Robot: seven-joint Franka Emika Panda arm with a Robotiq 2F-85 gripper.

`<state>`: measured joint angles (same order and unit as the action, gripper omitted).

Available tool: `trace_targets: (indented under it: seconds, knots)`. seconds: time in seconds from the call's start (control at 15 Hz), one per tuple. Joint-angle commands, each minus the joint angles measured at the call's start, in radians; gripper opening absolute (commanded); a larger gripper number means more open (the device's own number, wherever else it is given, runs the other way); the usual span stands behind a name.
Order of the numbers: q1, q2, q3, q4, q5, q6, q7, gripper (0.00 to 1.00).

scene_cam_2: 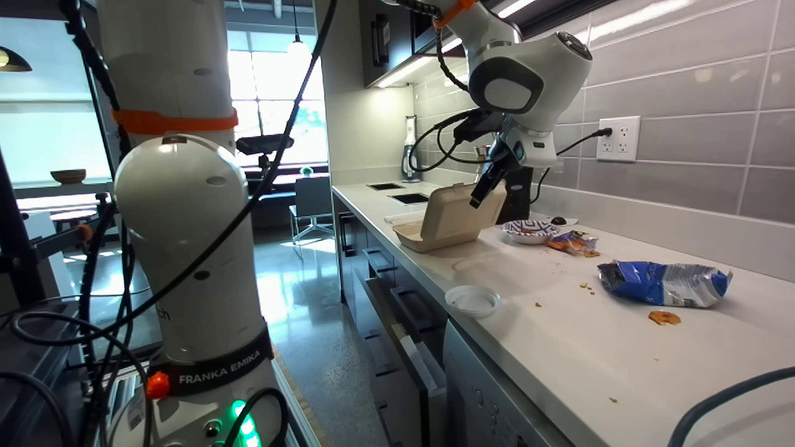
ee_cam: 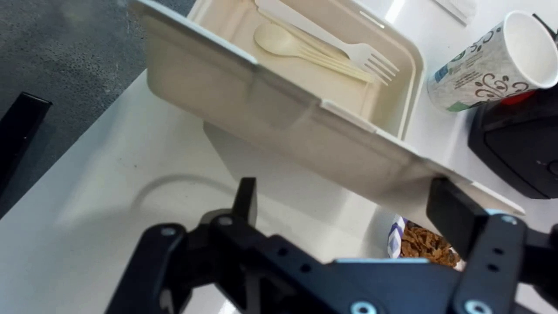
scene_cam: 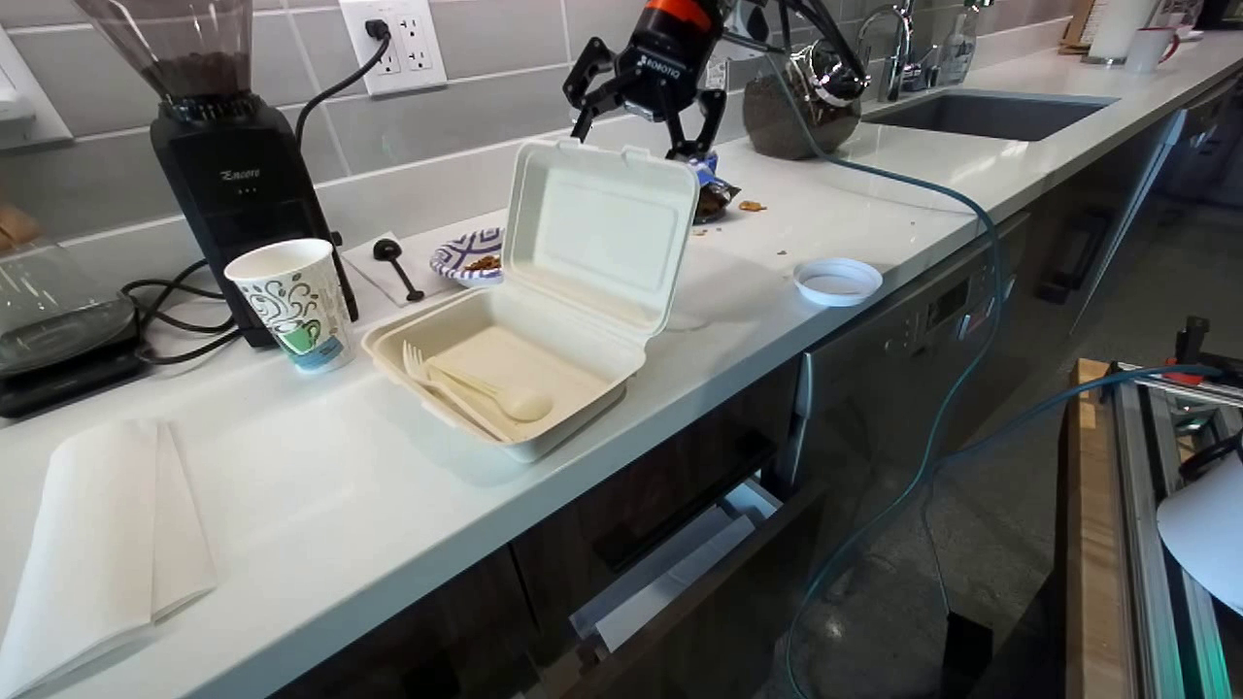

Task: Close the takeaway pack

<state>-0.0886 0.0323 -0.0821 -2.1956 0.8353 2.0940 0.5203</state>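
Observation:
The takeaway pack (scene_cam: 524, 359) stands on the counter with its lid (scene_cam: 602, 233) raised and leaning back a little past upright. A pale fork and spoon lie in its base, plain in the wrist view (ee_cam: 314, 48). Behind the lid, on its outer side, my gripper (scene_cam: 636, 144) hangs with its fingers spread and nothing between them. In the wrist view the right finger (ee_cam: 455, 213) overlaps the lid's outer face near one corner; whether it touches cannot be told. The left finger (ee_cam: 246, 198) is over bare counter. The pack's outer back shows in an exterior view (scene_cam_2: 453, 217).
A paper cup (scene_cam: 296, 311) and a black grinder (scene_cam: 233, 184) stand beside the pack. Behind the lid is a patterned bowl (scene_cam_2: 531, 231) of flakes. A small white lid (scene_cam: 837, 282), snack bag (scene_cam_2: 664, 282) and folded cloth (scene_cam: 107, 534) share the counter. Below, a drawer hangs out.

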Motion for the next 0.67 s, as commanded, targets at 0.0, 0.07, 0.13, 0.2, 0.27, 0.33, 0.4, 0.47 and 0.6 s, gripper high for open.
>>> trace_targets:
  seconds: [0.0,0.07,0.13,0.2,0.27,0.33,0.4,0.47,0.6]
  knots:
    - [0.007,0.015,0.004,0.028,-0.012,-0.033,-0.019,1.0]
    - [0.009,0.019,0.006,0.032,-0.01,-0.034,-0.024,1.0]
    - [0.011,0.024,0.009,0.039,-0.009,-0.036,-0.029,1.0]
    - [0.014,0.03,0.012,0.046,-0.01,-0.036,-0.029,1.0]
    - [0.016,0.035,0.014,0.053,-0.011,-0.033,-0.029,1.0]
    - [0.018,0.04,0.015,0.059,-0.009,-0.033,-0.032,1.0]
    - [0.022,0.046,0.017,0.068,-0.011,-0.03,-0.031,1.0]
    - [0.024,0.049,0.019,0.073,-0.013,-0.033,-0.033,1.0]
    - [0.029,0.057,0.024,0.087,-0.016,-0.034,-0.032,1.0]
